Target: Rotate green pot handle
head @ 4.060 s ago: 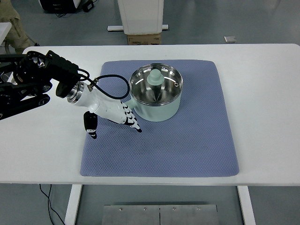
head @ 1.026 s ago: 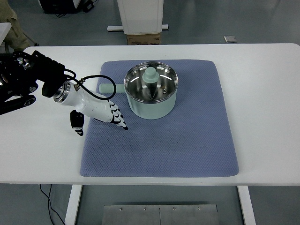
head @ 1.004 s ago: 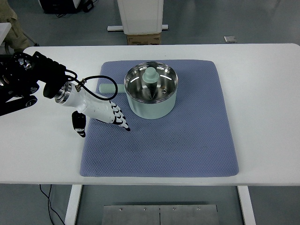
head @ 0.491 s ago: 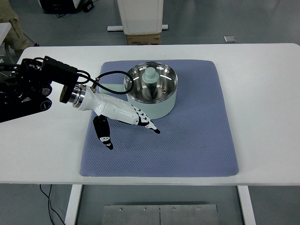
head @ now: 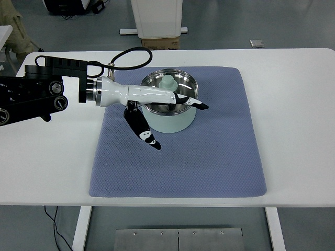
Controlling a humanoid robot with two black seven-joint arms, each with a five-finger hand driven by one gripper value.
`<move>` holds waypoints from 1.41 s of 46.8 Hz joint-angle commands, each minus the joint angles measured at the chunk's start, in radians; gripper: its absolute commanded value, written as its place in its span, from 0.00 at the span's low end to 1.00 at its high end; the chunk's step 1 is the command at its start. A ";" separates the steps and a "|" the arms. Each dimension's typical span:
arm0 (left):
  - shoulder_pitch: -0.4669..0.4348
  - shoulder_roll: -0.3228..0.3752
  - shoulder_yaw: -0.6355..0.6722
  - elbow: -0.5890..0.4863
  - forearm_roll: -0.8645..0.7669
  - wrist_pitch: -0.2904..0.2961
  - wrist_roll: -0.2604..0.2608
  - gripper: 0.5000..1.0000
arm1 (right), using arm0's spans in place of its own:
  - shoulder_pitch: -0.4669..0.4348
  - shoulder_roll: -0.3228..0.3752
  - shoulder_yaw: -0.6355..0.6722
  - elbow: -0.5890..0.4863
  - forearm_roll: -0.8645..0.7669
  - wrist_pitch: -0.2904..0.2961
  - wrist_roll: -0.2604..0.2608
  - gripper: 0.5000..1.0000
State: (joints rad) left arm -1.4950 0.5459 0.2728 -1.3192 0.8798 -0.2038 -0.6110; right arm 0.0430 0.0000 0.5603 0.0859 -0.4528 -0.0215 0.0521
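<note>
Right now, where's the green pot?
In the head view, the green pot sits on the blue mat, toward its far left part, with the left robot hand reaching across its near rim.

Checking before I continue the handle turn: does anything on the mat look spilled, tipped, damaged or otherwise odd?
Nothing spilled or tipped. The green pot stands upright on the blue mat. Its glass lid with a pale green knob sits on top. The left hand reaches across the rim, hiding the handle.

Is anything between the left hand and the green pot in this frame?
Nothing visible. The left hand already reaches across the green pot, its fingers extended over the near rim and thumb down the front wall. The pot's handle is hidden under the arm.
</note>
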 commanded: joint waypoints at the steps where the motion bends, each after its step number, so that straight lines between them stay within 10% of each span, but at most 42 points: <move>1: 0.005 -0.010 0.000 0.014 -0.090 0.020 0.000 1.00 | 0.000 0.000 0.000 0.000 0.000 0.000 0.000 1.00; 40: 0.131 -0.049 -0.027 0.215 -0.933 0.083 0.000 1.00 | 0.000 0.000 0.000 0.000 0.000 0.000 0.000 1.00; 66: 0.286 -0.064 -0.124 0.274 -1.182 0.083 0.000 1.00 | 0.000 0.000 0.000 0.000 0.000 0.000 0.000 1.00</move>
State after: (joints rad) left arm -1.2312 0.4817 0.1669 -1.0540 -0.2780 -0.1213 -0.6107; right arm 0.0429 0.0000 0.5599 0.0859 -0.4527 -0.0215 0.0523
